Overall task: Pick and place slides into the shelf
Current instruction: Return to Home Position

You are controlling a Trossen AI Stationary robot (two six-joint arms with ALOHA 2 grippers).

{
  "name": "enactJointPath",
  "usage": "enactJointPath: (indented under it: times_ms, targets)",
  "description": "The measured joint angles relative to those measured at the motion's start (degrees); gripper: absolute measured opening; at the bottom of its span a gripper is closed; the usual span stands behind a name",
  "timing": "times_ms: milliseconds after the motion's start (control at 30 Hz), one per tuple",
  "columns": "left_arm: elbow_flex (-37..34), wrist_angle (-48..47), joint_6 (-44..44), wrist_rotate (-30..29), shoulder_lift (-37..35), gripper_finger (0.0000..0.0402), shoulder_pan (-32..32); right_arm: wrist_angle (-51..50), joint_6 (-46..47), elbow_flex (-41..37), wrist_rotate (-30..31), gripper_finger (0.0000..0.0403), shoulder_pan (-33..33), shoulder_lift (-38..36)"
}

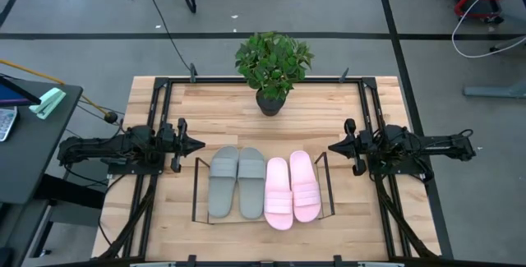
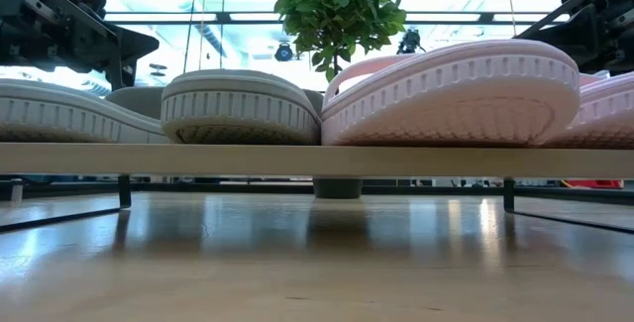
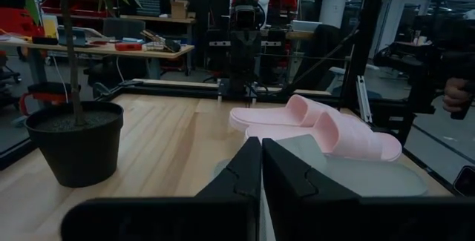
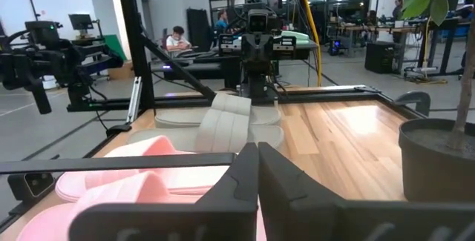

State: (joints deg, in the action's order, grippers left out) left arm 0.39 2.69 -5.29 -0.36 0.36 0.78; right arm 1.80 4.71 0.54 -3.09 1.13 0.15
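Two grey slides (image 1: 233, 181) and two pale pink slides (image 1: 291, 188) lie side by side, soles down, on the board of the low wire-framed shelf (image 1: 197, 191) at the table's near middle. In the low view the grey soles (image 2: 238, 106) and pink soles (image 2: 456, 92) rest on the shelf board (image 2: 317, 160). My left gripper (image 1: 200, 145) is shut and empty, left of the shelf. My right gripper (image 1: 333, 147) is shut and empty, right of the shelf. The left wrist view shows the pink slides (image 3: 319, 126); the right wrist view shows the grey slides (image 4: 230, 119).
A potted plant (image 1: 272, 68) stands at the table's far middle, behind the shelf. Black frame rails (image 1: 158, 111) run along the table's left and right sides. Bare wood lies between the shelf and the plant. People sit at desks beyond the table in the right wrist view (image 4: 177, 37).
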Motion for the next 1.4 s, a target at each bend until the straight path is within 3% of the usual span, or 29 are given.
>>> enactJointPath:
  times_ms: [433,900,1400]
  targets:
    - [0.02,0.01,-0.01,0.00,0.00,0.0036,0.02,-0.02,1.51,-0.02,0.00,0.0013,0.00,0.01]
    - [0.00,0.01,0.01,0.00,0.00,0.0018,0.01,-0.02,1.66,-0.02,0.00,0.0027,0.00,0.01]
    - [0.00,0.01,-0.01,0.00,0.00,0.0034,0.02,-0.02,1.67,-0.02,0.02,0.0028,0.00,0.01]
